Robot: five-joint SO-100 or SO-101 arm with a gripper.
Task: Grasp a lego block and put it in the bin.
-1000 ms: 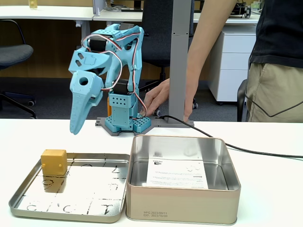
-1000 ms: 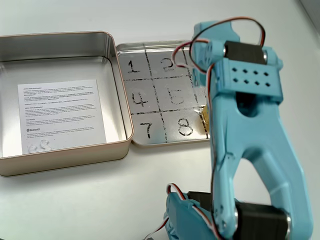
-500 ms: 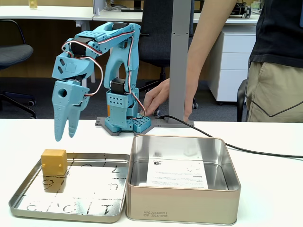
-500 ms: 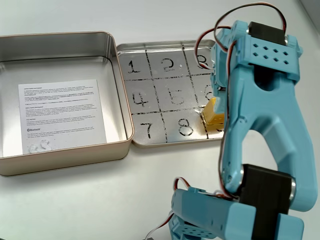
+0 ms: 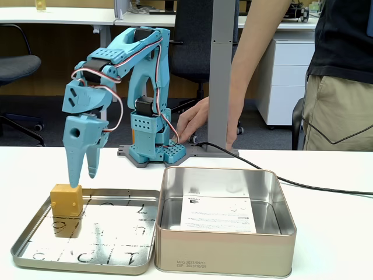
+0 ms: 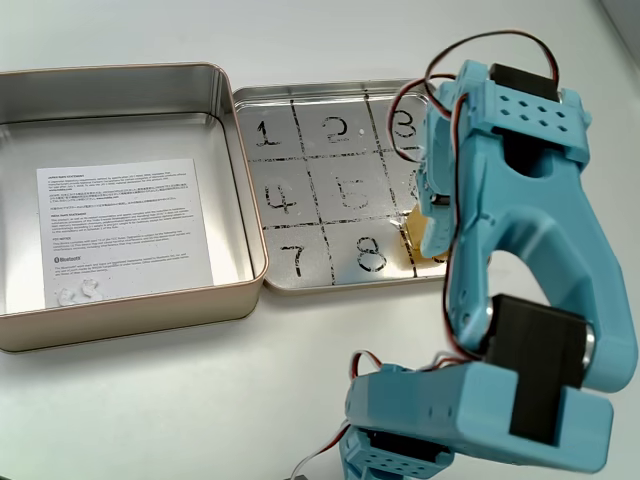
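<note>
Jaws [image 5: 82, 179] lowered onto lego block [image 5: 66, 200]; bin [image 5: 224, 254] beside; person's hand [image 5: 192, 119] behind

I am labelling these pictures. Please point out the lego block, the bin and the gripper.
lego block [image 5: 66, 200], a fixed view, front face.
bin [image 5: 224, 253], same view, front wall.
gripper [image 5: 83, 177], same view, between fingertips.

White table [image 5: 338, 169], office chair [image 5: 17, 64], white drawer cabinet [image 5: 285, 70] behind.

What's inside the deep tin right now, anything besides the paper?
Only a white printed sheet lies on the floor of the bin. The lego block sits outside it, in the numbered tray. In one fixed view the front wall hides the near floor strip.
</note>
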